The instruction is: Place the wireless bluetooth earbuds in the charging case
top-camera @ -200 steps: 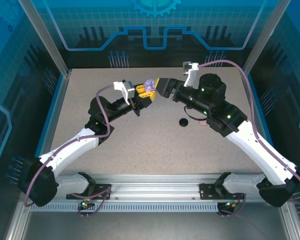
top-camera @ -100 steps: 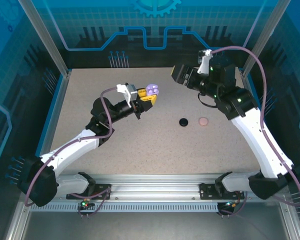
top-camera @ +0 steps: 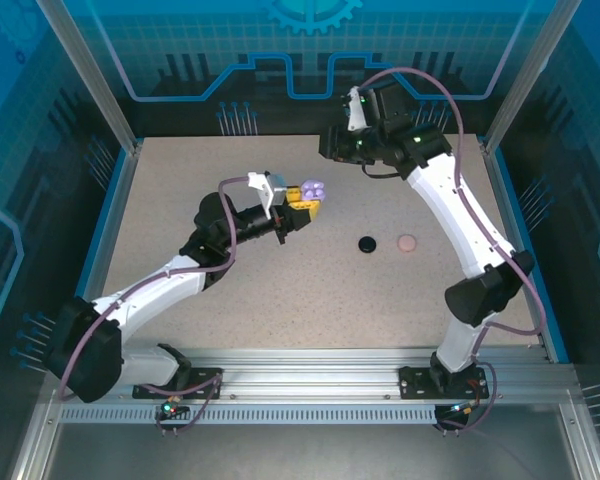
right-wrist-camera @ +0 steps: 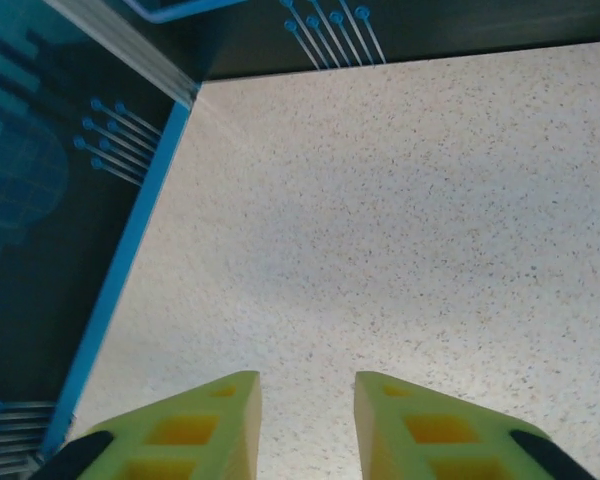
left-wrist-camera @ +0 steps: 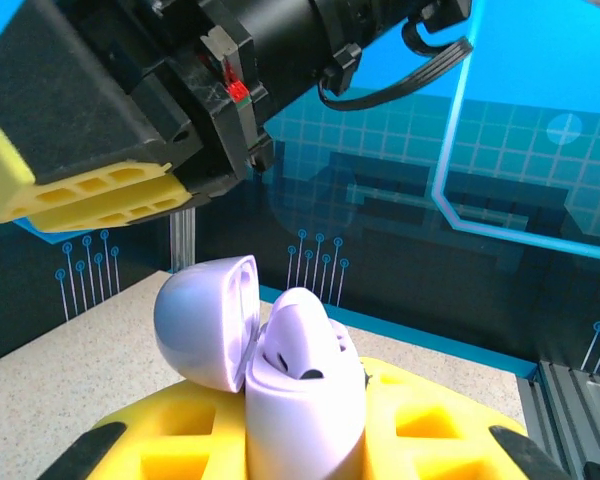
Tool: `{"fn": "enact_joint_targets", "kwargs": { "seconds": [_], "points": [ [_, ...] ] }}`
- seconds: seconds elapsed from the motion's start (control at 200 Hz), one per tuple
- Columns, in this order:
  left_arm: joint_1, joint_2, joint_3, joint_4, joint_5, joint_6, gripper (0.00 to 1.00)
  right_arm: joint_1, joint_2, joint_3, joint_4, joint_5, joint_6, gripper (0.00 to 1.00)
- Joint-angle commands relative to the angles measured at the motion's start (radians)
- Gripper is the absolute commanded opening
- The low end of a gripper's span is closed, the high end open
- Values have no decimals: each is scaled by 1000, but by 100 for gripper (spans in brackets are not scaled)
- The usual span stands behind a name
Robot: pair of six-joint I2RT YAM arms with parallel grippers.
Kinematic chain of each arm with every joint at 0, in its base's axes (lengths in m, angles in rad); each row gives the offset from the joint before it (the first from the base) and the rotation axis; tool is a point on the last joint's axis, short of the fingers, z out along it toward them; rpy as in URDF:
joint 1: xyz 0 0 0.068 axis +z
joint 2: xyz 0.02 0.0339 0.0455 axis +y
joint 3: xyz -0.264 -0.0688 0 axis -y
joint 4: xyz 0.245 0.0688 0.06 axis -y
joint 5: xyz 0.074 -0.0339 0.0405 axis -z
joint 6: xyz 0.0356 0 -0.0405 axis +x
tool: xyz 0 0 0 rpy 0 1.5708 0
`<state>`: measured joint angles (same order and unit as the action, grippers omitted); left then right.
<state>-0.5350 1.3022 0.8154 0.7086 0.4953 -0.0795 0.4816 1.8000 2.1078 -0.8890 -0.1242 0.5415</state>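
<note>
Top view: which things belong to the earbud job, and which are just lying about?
In the job: open lavender charging case, lavender earbud inside, left gripper holding it.
Lying about: black round case, pale pink round case, on the table.

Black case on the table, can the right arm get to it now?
Probably yes: the right tool is open and empty, and nothing covers the black case.

Speckled beige table, blue gridded walls

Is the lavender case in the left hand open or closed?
Open: the small lavender plastic charging case has its rounded lid hinged back, exposing the inside.
</note>
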Motion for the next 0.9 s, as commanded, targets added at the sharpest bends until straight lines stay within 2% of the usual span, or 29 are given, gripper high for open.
{"fn": "enact_joint_targets", "kwargs": {
  "seconds": [0.0, 0.375, 0.895],
  "points": [
    [-11, 17, 27, 15, 26, -4, 0, 34, 36, 83, -86, -46, -44, 25],
    [-11, 69, 63, 43, -4, 6, 0, 79, 18, 12, -107, -47, -69, 17],
    [-10, 95, 68, 59, -75, 39, 0, 104, -204, -233, -30, -104, -13, 13]
  ]
}}
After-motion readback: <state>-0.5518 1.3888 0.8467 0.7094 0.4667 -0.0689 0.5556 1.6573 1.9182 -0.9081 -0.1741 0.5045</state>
